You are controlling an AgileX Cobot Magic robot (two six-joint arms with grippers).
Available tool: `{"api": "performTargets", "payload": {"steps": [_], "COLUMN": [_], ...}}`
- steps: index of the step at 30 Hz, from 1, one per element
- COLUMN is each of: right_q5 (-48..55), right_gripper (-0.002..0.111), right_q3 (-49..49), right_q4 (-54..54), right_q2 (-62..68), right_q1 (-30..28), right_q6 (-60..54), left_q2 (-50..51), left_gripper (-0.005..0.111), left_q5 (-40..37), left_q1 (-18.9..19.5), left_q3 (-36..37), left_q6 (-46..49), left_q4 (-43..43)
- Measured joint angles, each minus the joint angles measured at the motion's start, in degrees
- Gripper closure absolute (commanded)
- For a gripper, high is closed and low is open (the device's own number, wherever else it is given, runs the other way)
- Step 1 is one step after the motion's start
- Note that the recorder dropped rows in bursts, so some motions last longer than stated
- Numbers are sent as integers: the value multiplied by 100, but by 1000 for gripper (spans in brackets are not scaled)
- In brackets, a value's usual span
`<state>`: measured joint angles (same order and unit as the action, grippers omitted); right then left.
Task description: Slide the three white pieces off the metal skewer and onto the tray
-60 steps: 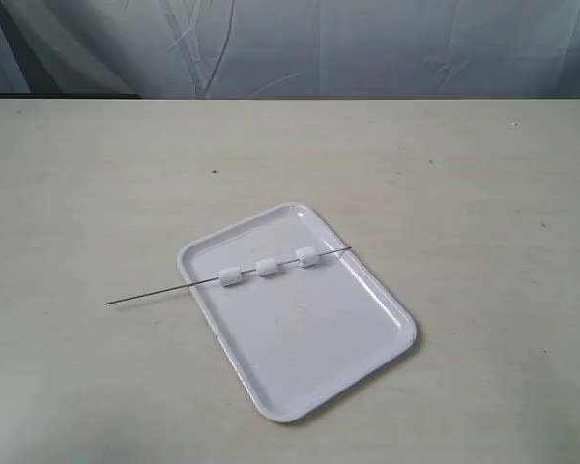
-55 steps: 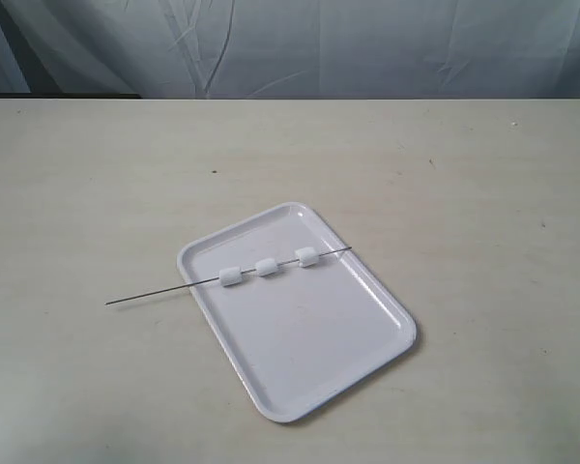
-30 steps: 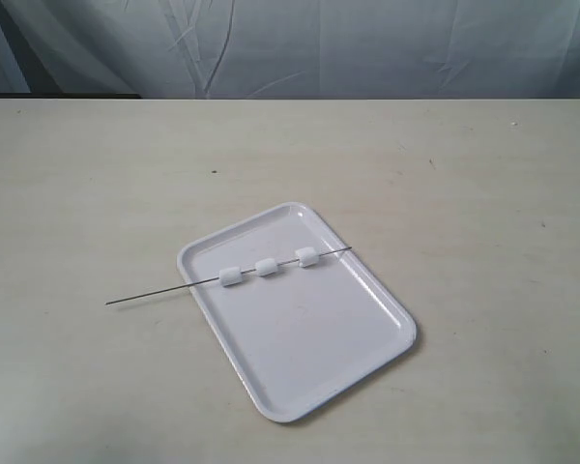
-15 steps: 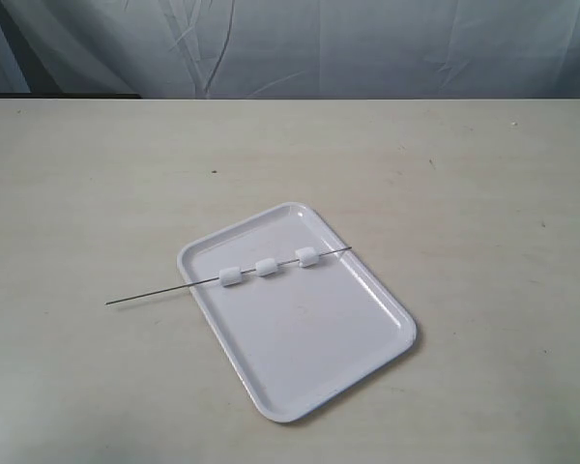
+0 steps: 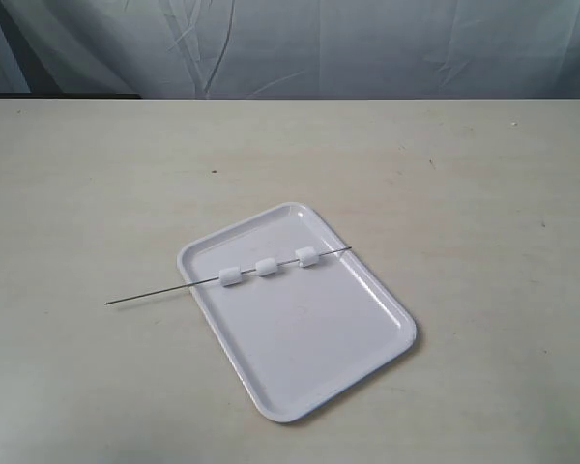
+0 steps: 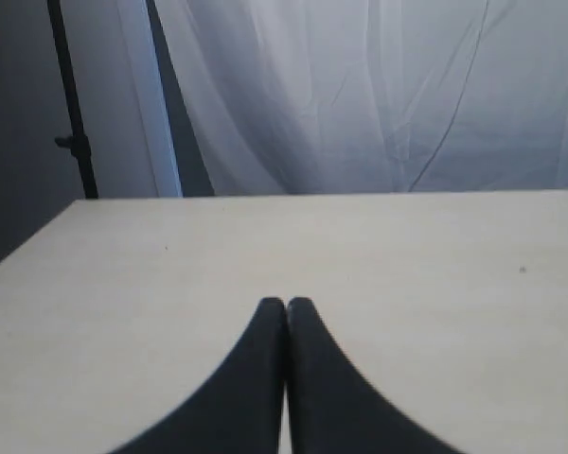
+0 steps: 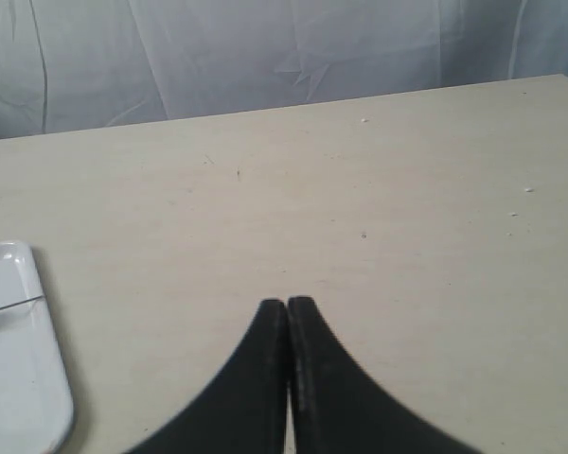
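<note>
The white tray (image 5: 309, 338) lies on the table, turned at an angle. Across its far end rests the thin metal skewer (image 5: 150, 294), one end sticking out past the tray's left rim. Three white pieces are threaded on it: one (image 5: 230, 276), a second (image 5: 267, 267) and a third (image 5: 306, 257). Neither arm shows in the exterior view. My left gripper (image 6: 285, 303) is shut, empty, above bare table. My right gripper (image 7: 287, 303) is shut too, holding nothing; the tray's corner (image 7: 38, 378) and the skewer's tip (image 7: 19, 303) show at that view's edge.
A pale beige table (image 5: 483, 193) carries everything. A wrinkled grey-white curtain (image 5: 367, 48) hangs behind its far edge. A dark stand (image 6: 71, 104) rises beside the table in the left wrist view.
</note>
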<state>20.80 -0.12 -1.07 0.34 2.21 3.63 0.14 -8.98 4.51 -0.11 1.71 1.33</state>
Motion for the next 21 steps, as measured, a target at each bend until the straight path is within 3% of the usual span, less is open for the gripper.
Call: {"api": "performTargets", "payload": {"steps": [7,15,21], "right_q5": [0,0,0], "right_gripper": [109,109,109], "right_q3": [0,0,0], "right_q4": [0,0,0], "right_q2": [0,0,0], "right_q1": [0,0,0], "right_q6": [0,0,0], "left_q2": [0,0,0], "left_gripper": [107,107,107], "left_q5": [1676,3530,3941], "left_q1": [0,0,0], "left_q3": [0,0,0], "left_q6": [-45,-845,-949], "left_q4": [9,50,101]}}
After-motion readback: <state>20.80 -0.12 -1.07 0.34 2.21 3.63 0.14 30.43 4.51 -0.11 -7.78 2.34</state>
